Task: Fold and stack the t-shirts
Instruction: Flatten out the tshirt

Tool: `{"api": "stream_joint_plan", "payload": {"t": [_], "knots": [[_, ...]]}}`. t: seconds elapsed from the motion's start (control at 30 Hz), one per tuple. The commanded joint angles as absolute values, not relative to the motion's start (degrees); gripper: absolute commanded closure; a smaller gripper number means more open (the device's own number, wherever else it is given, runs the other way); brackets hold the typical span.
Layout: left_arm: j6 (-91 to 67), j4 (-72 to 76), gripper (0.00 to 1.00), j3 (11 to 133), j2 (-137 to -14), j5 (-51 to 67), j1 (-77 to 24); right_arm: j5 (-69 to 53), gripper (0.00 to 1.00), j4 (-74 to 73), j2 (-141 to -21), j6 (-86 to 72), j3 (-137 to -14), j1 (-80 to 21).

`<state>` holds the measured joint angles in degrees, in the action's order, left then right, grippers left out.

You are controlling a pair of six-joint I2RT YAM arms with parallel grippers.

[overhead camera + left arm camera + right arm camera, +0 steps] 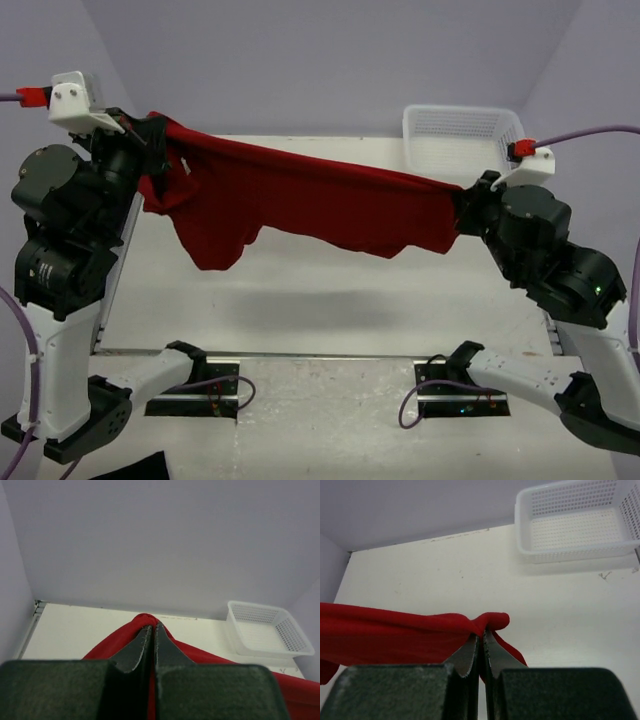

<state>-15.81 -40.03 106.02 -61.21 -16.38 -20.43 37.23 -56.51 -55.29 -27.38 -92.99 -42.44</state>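
Left pincer (151, 627) and right pincer (482, 634) clamp the red t-shirt (320, 200) stretched between them.

Honestly can't read a single thing in any of the three views, no text, labels, brands or numbers legible.
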Motion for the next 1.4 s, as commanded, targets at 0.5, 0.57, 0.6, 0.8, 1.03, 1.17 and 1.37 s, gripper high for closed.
{"api": "stream_joint_plan", "payload": {"t": [0.5,0.57,0.6,0.8,1.03,1.17,1.37], "knots": [[-16.0,-31.8,1.00,88.5,-89.5,-18.4,-20.2,34.6,1.00,-55.4,-81.5,-36.4,-82.2,-36.7],[-15.8,-29.7,1.00,88.5,-92.6,-20.5,-20.0,33.2,1.00,-53.2,-85.9,-34.6,-83.0,-35.1],[-15.5,-28.3,1.00,88.6,-95.2,-20.6,-19.8,33.0,1.00,-52.7,-87.4,-34.4,-83.7,-33.4],[-13.4,-25.1,1.00,95.3,-106.5,-18.9,-18.0,31.8,1.00,-51.6,-98.8,-30.8,-90.3,-28.9],[-12.6,-19.9,1.00,99.0,-113.9,-14.2,-16.3,30.8,1.00,-50.6,-106.6,-28.5,-95.0,-25.4],[-11.9,-17.2,0.50,100.5,-114.8,-15.8,-16.3,33.5,0.64,-50.4,-109.3,-27.2,-98.3,-23.6],[-15.5,-14.4,0.02,94.0,-103.6,-21.4,-17.0,36.1,0.06,-51.2,-103.1,-28.1,-97.7,-22.7]]}}
